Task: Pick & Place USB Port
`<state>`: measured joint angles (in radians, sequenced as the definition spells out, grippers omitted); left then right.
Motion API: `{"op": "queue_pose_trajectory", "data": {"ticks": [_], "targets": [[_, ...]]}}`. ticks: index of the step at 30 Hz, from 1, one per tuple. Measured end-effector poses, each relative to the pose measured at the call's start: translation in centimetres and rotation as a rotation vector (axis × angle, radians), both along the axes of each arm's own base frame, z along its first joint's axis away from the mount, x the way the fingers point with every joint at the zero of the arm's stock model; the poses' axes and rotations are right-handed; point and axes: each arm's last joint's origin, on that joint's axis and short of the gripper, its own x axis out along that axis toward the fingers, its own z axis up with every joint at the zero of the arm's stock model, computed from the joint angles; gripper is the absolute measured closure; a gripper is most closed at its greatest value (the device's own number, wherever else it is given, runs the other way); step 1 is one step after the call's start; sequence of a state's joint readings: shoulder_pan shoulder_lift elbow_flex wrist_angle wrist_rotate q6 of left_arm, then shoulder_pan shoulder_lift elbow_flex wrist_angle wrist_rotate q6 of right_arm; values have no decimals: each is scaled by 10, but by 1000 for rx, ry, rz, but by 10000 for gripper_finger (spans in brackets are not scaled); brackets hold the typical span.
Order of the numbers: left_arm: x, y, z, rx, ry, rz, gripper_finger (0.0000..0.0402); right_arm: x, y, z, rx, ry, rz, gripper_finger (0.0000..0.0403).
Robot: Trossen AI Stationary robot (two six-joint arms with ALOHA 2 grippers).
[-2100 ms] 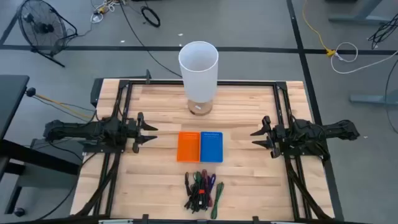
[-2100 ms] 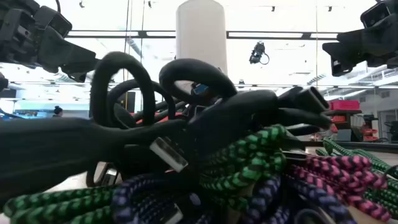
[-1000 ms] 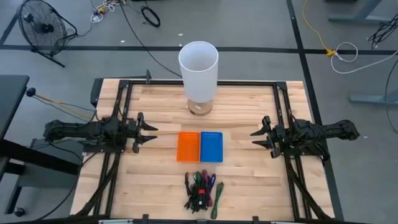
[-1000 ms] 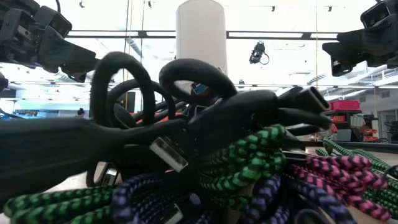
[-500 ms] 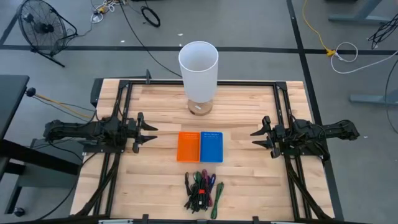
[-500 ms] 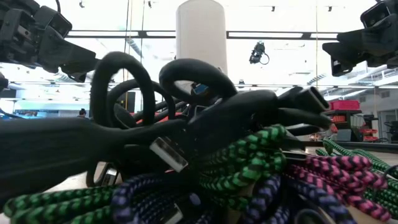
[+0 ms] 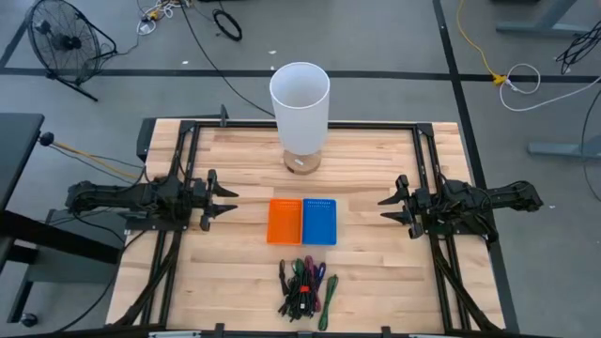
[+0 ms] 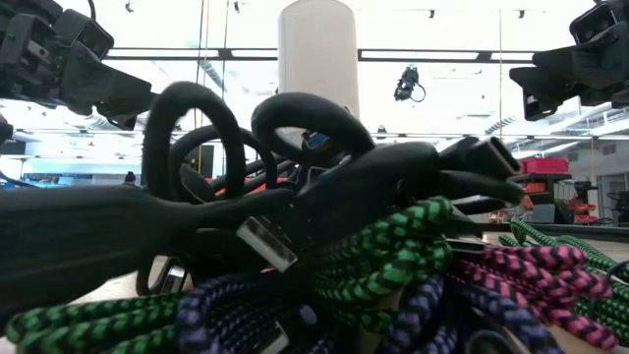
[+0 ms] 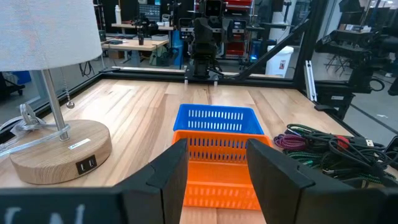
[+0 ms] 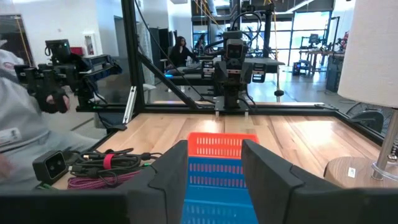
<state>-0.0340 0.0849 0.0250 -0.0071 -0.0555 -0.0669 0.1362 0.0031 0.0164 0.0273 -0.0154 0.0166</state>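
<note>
The wooden tabletop (image 7: 376, 282) carried a white-shaded lamp (image 7: 300, 94) at its far middle. In the centre lay an orange basket (image 7: 285, 222) touching a blue basket (image 7: 318, 222) side by side. Nearer the front edge sat the bundle of USB cables (image 7: 305, 286), black, green, purple and pink, untouched. The left claw (image 7: 228, 204) hovered left of the baskets, fingers released and empty. The right claw (image 7: 386, 207) hovered right of them, likewise spread and holding nothing.
</note>
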Motion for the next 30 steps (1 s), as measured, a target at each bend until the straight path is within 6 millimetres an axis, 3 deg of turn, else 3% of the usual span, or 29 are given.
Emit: {"op": "queue_pose_trajectory", "data": {"ticks": [23, 30], "targets": [[0, 0, 1, 0, -14, 2, 232, 0, 0, 0, -3, -1, -4, 249], [0, 0, 4, -3, -56, -5, 232, 0, -4, 4, -28, -41, -134, 249]]}}
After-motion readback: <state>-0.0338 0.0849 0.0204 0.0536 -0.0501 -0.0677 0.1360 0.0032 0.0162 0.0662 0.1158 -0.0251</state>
